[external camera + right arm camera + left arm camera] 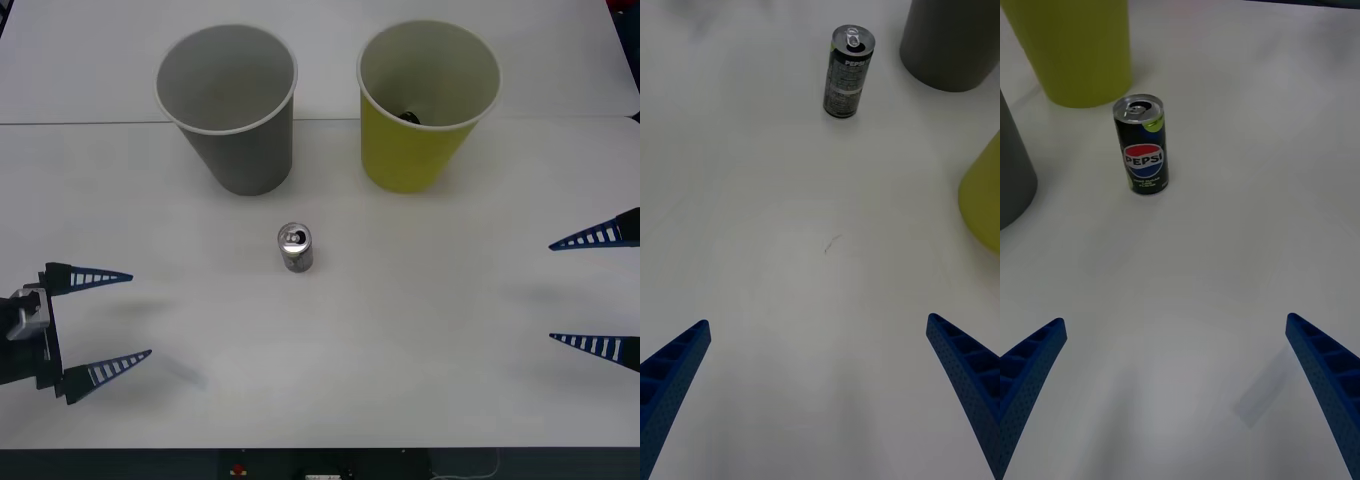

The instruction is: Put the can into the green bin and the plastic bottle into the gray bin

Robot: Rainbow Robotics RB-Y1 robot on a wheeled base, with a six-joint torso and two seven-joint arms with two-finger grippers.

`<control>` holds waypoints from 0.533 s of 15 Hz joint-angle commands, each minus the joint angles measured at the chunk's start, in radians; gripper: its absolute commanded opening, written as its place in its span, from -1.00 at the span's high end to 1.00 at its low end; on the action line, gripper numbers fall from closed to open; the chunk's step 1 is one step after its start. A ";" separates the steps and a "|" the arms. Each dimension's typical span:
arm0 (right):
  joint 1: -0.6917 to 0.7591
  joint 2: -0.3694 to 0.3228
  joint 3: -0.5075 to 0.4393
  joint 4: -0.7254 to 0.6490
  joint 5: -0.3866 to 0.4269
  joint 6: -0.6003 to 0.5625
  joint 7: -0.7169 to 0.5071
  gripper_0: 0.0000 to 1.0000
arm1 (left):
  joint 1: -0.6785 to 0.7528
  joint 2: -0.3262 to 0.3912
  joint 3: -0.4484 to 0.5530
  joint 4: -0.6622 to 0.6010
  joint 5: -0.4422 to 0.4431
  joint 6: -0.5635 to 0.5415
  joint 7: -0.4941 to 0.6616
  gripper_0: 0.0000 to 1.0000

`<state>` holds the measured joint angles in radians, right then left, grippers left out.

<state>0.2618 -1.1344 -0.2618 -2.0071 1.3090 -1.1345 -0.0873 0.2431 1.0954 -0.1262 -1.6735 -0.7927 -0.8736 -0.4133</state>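
Note:
The can (295,247) stands upright on the white table, just in front of the gap between the two bins; its dark Pepsi label faces the left wrist view (1143,154) and its side shows in the right wrist view (846,72). The gray bin (230,110) stands at the back left, the green bin (425,110) at the back right with something dark lying inside. My left gripper (105,325) hovers open near the table's left front. My right gripper (595,290) is open at the right edge. Both are far from the can. The plastic bottle is out of view.
A seam (60,122) between two white tabletops runs behind the bins. The table's front edge (320,448) lies close below both grippers. A small scuff mark (831,243) shows on the surface ahead of the right gripper.

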 commanded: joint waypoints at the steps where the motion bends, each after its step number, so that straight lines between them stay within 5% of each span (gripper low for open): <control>1: 0.000 0.000 0.000 0.000 0.000 0.000 0.000 -1.00 | -0.028 -0.042 -0.047 0.003 0.043 0.056 -0.001 -1.00; 8: 0.000 0.000 0.000 0.000 0.000 0.000 0.000 -1.00 | -0.154 -0.180 -0.225 0.037 0.158 0.258 -0.009 -1.00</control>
<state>0.2618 -1.1344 -0.2618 -2.0071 1.3090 -1.1345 -0.0873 0.0983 0.9263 -0.3351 -1.6357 -0.6485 -0.6369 -0.4188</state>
